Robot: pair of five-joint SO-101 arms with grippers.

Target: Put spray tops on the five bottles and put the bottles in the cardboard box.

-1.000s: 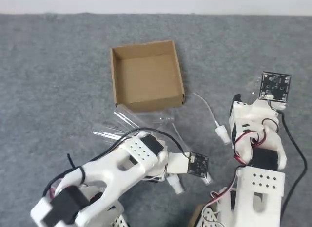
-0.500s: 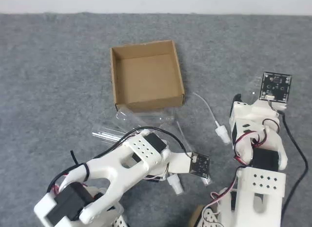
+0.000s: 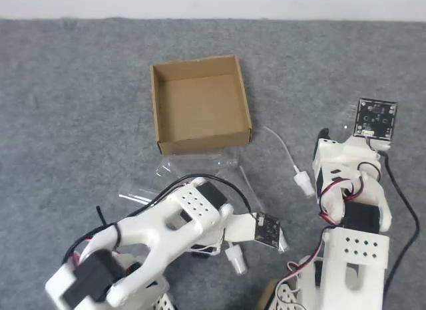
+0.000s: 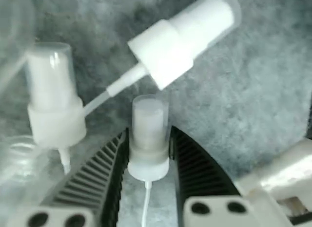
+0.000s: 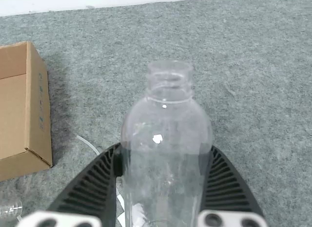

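In the high view, one cardboard box was seen with its open side up. Three spray tops were counted. One lay off the box's right front corner, with its thin tube run back toward the box. The other two lay well in front of the box, beside the left arm. At least two clear bottles were laid flat just in front of the box; their full number could not be told.

In the left wrist view, three spray tops were counted. The held spray top was clamped between the jaws of the left gripper, its cap pointed away from the gripper and its long axis in line with the fingers. A second was set just beside it, and a third lay tilted beyond.

In the right wrist view, one held bottle was gripped by the right gripper, with its open neck pointed away from the gripper, to the right of the box's corner.
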